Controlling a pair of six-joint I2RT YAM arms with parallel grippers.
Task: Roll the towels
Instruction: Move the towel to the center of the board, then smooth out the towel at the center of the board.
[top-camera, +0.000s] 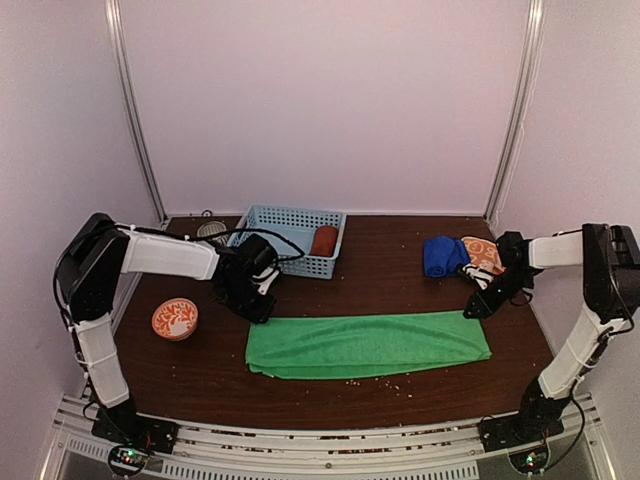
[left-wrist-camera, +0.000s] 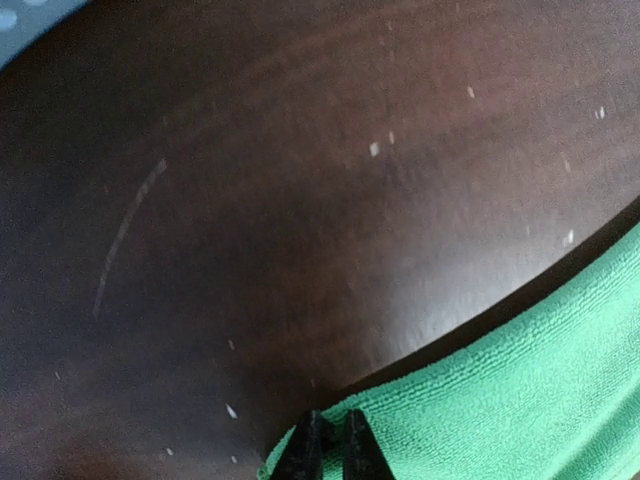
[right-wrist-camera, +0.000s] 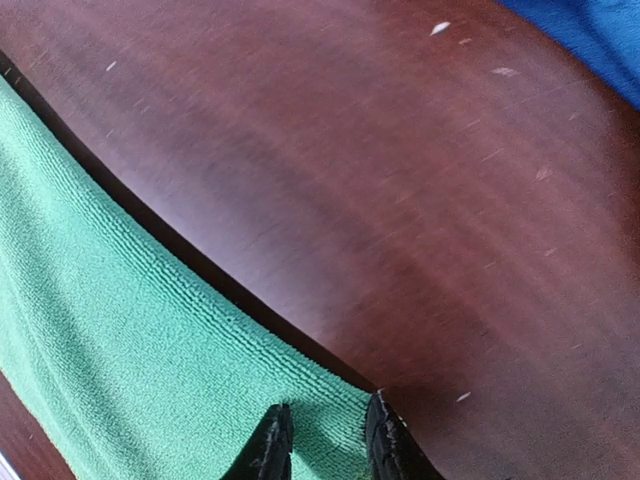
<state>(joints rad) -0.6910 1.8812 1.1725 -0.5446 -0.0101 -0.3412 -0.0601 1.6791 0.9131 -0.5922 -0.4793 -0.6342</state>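
While I watch from the overhead camera, the green towel (top-camera: 368, 345) lies as a long folded strip across the near middle of the table (top-camera: 380, 290), with one arm at each far corner. The left gripper (top-camera: 255, 305) sits at the strip's far left corner and the right gripper (top-camera: 475, 308) at its far right corner, but from up there I cannot read either set of jaws.

The wrist cameras fill that in. On the left wrist, the two black fingers (left-wrist-camera: 310, 450) stand almost together with only a thin slit between them, and the towel's corner bunches right at their tips, so I read that claw as clenched on the green cloth. On the right wrist, the fingers (right-wrist-camera: 270, 440) stand further apart with the towel's corner filling the gap between them. I cannot tell whether they are squeezing it or only straddling it.

The overhead view shows the rest best. A blue towel (top-camera: 443, 256) lies bunched at the far right, touching an orange patterned towel (top-camera: 485, 255). A rust-red towel (top-camera: 323, 241) stands rolled in the light blue basket (top-camera: 285, 215), and a patterned bowl (top-camera: 175, 319) sits well to the left.
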